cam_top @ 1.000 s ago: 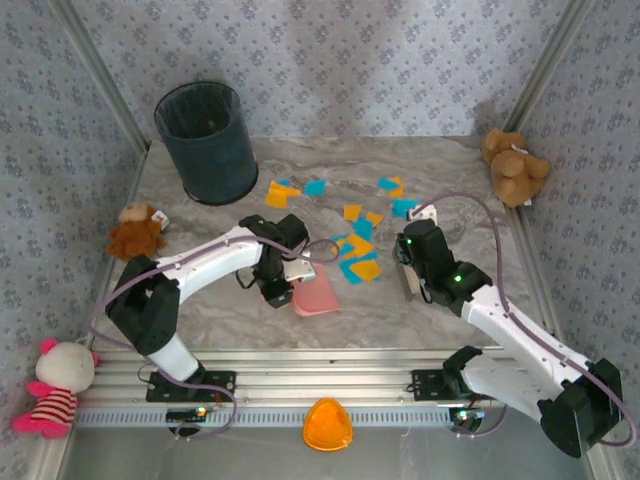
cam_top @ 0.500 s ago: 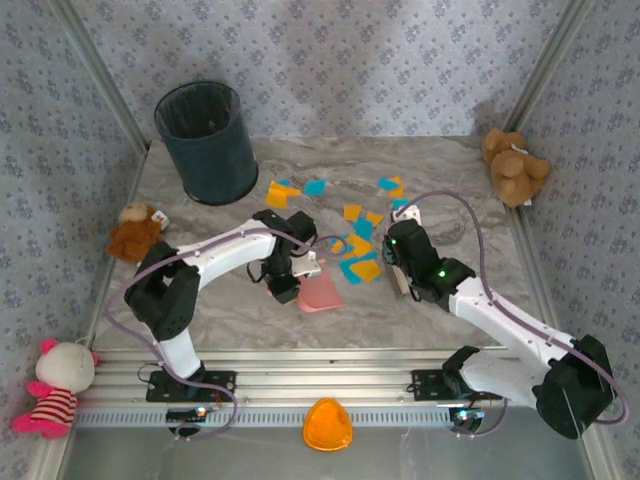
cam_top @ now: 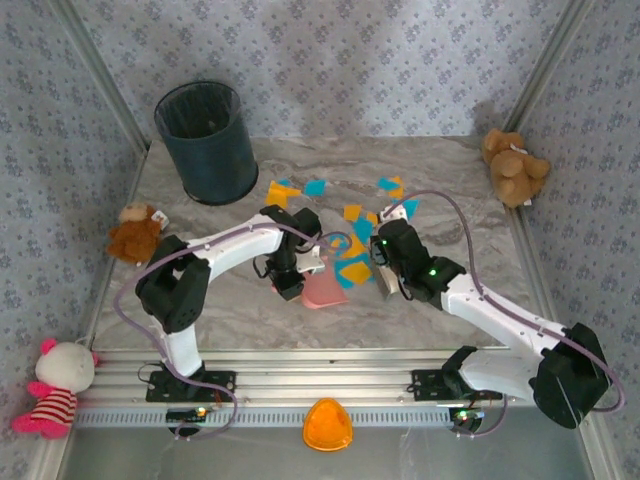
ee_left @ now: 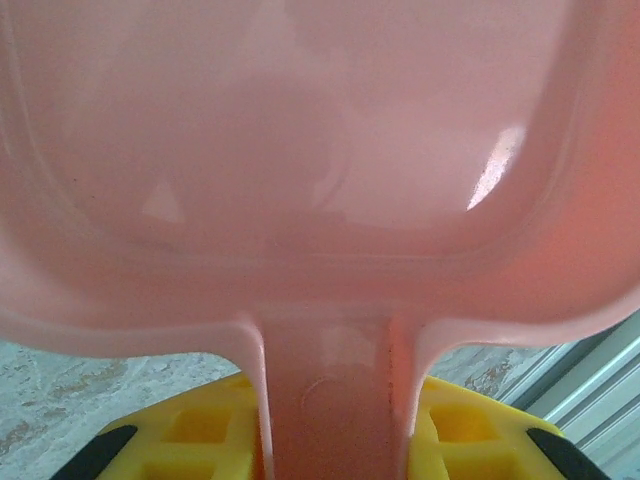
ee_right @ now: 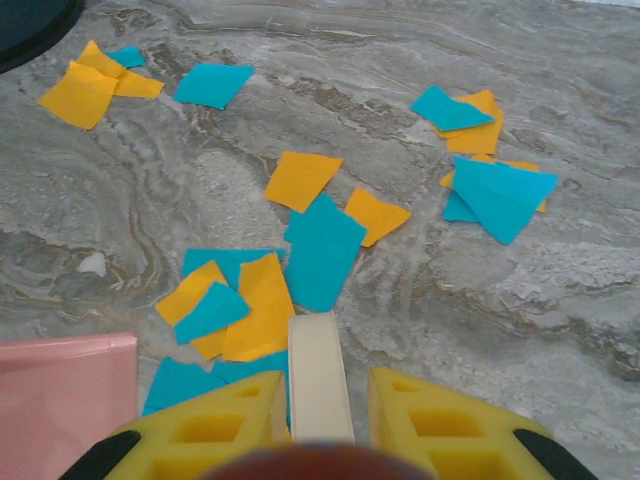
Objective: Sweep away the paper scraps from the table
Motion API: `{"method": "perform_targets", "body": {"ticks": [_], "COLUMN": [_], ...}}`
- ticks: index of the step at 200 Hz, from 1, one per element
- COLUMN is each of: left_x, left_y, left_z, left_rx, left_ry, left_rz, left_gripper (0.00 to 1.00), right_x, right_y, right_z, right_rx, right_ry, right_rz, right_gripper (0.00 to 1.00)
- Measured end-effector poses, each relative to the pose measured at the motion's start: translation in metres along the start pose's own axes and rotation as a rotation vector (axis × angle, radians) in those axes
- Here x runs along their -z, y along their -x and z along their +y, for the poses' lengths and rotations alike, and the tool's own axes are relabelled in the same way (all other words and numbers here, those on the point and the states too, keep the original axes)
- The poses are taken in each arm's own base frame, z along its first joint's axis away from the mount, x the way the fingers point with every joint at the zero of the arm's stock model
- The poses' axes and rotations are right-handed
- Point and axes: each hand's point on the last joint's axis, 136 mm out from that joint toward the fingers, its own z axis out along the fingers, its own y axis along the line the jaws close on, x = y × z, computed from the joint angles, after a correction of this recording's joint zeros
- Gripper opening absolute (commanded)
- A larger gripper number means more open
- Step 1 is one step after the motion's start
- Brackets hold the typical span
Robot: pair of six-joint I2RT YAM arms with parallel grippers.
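Observation:
Orange-yellow and cyan paper scraps (cam_top: 352,262) lie scattered over the middle of the marble table (cam_top: 230,310), and several more lie further back (cam_top: 283,192). My left gripper (cam_top: 298,272) is shut on the handle of a pink dustpan (cam_top: 322,290), whose mouth faces the nearest pile. In the left wrist view the dustpan (ee_left: 300,150) fills the frame, with its handle between the left gripper (ee_left: 328,405) jaws. My right gripper (ee_right: 322,385) is shut on a cream brush (ee_right: 316,350), right beside the scraps (ee_right: 322,250). The dustpan (ee_right: 60,390) lies to the left.
A dark bin (cam_top: 207,140) stands at the back left. Plush toys sit around the edges: a brown bear (cam_top: 515,165) at the right, a brown one (cam_top: 135,230) at the left, a pink-white one (cam_top: 55,385) near the front left. An orange object (cam_top: 328,425) lies by the metal rail (cam_top: 320,385).
The right gripper has moved left with the brush, up to the middle pile of scraps. The left gripper has shifted the dustpan a little right and away, closer to that pile.

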Motion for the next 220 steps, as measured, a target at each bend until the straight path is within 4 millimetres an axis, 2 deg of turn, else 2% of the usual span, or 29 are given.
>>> {"method": "perform_targets", "body": {"ticks": [146, 182, 220], "left_x": [-0.002, -0.002, -0.002], "left_y": [0.002, 0.003, 0.004], "left_z": [0.001, 0.004, 0.007], "left_rx": [0.020, 0.037, 0.042], "left_ry": [-0.006, -0.004, -0.002], "left_rz": [0.005, -0.002, -0.011], "left_gripper": [0.00, 0.00, 0.00], "right_x": [0.004, 0.007, 0.012], "right_y": [0.001, 0.005, 0.015], "right_z": [0.045, 0.046, 0.034], "right_rx": [-0.028, -0.046, -0.095], "right_ry": [0.215, 0.225, 0.171], "right_rz": [0.023, 0.013, -0.033], "right_gripper": [0.00, 0.00, 0.00]}}
